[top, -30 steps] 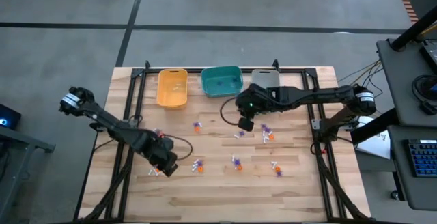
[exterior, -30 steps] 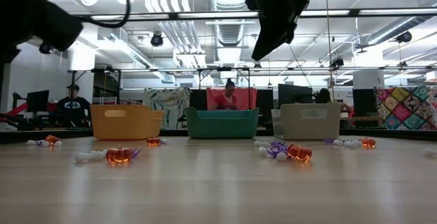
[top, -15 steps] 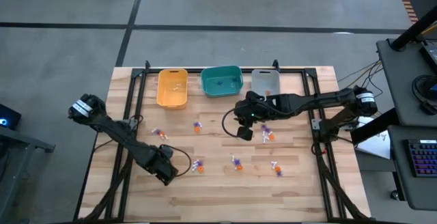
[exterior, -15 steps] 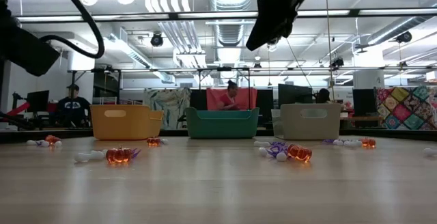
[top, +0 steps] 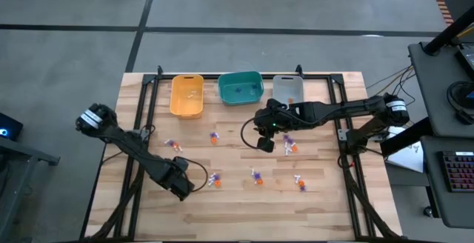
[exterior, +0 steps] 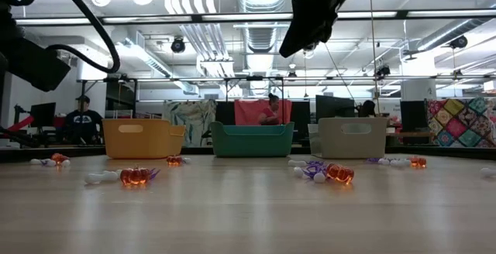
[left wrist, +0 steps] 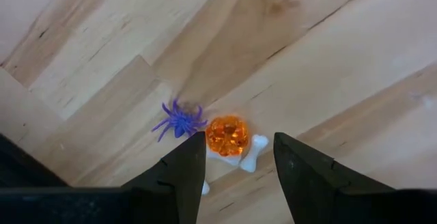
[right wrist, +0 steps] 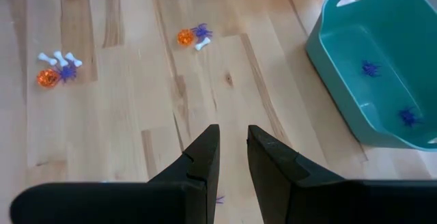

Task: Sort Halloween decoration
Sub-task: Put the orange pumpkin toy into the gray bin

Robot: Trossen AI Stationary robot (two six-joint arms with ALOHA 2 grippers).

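The Halloween decoration lies in small clusters of orange, purple and white trinkets on the wooden table [top: 237, 213], such as one cluster [top: 215, 178] near the middle. My left gripper [left wrist: 240, 142] points straight down, open, above an orange pumpkin [left wrist: 227, 135], a white bone [left wrist: 251, 154] and a purple spider [left wrist: 179, 121]; in the high view the left gripper [top: 180, 187] stands at the near left. My right gripper [right wrist: 233, 142] hovers high over the table's middle, its fingers a narrow gap apart with nothing between them; the high view also shows the right gripper [top: 265, 144].
Three bins stand in a row at the far edge: yellow [top: 187, 95], teal [top: 241, 87] and grey [top: 287, 89]. The teal bin [right wrist: 382, 53] holds purple spiders [right wrist: 371, 67]. More clusters [top: 172, 145] [top: 300, 182] lie scattered. People sit in the room beyond the table.
My left gripper has gone down and a little toward the table's near edge, over a cluster that it now covers in the high view. My right arm has swung slightly toward the near edge, off the grey bin. No trinket has moved.
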